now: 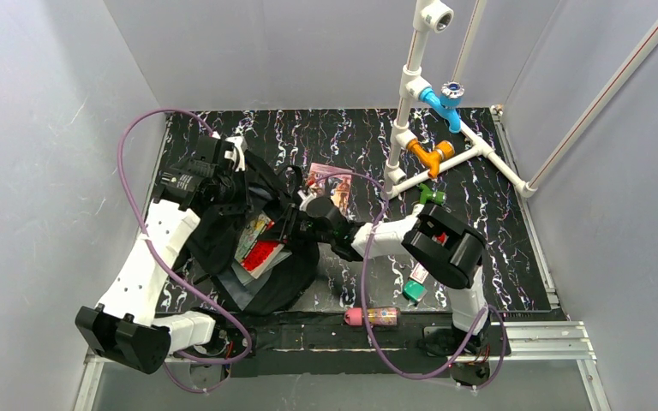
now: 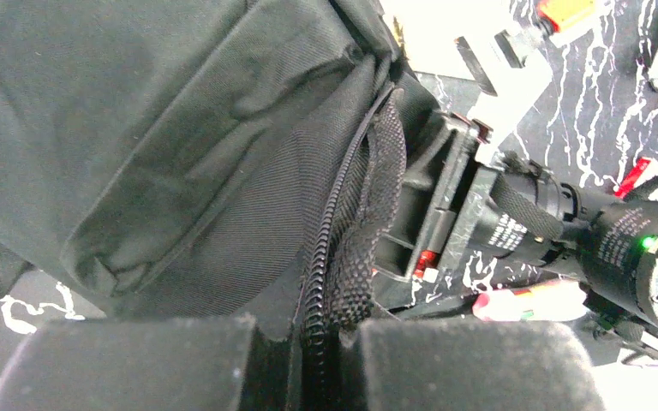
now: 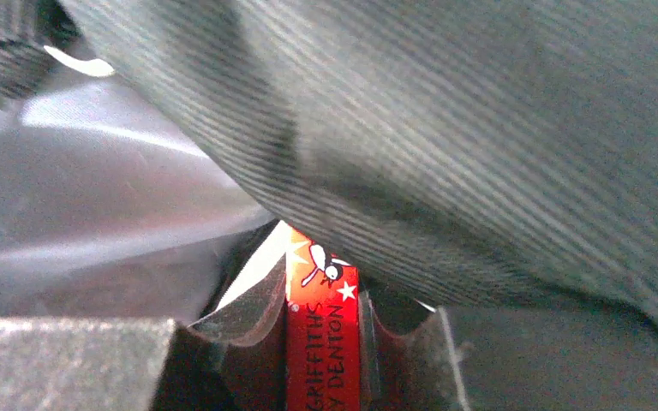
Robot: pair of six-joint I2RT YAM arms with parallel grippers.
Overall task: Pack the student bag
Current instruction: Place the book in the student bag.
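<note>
a: from above, where's the student bag (image 1: 296,274)?
b: slumped on the bench (image 1: 497,197), left of middle, its mouth open and a red book (image 1: 261,254) showing inside. a pink bottle lies apart from it at the near edge.
a: left wrist view?
b: the left tool (image 2: 308,347) is clenched on the bag's zipper edge.
a: right wrist?
b: the right tool (image 3: 321,360) is inside the bag, grasping the red book by its spine, with black fabric draped above.
</note>
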